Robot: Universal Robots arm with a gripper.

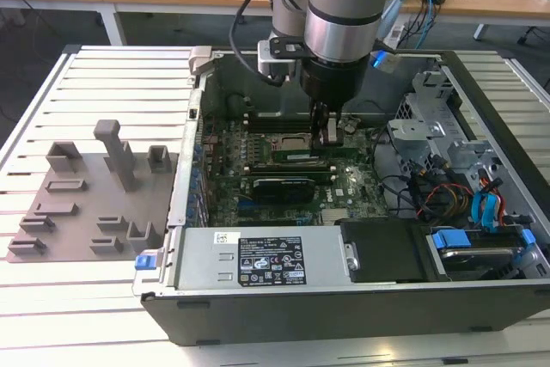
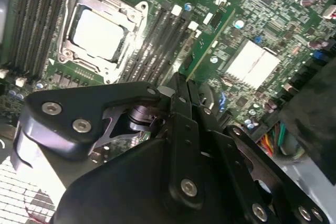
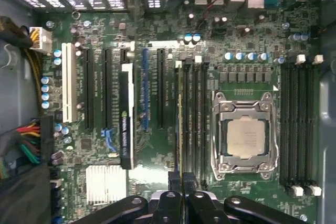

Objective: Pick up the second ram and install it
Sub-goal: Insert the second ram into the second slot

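Inside the open computer case (image 1: 481, 100), the gripper (image 3: 181, 195) pinched the second ram (image 2: 202, 53) edge-on, parallel above the memory slots (image 3: 193, 124) beside the CPU (image 3: 244, 137).

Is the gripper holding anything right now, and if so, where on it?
Yes. The gripper is shut on the second ram, pinching the middle of the stick's top edge, with the board standing on edge over the memory slots beside the CPU socket.

In both wrist views the gripper (image 2: 181, 85)'s own dark linkage hides the near end of the second ram (image 2: 206, 45), so its seating in the slot cannot be judged, while the arm (image 1: 344, 15) is cut off above.
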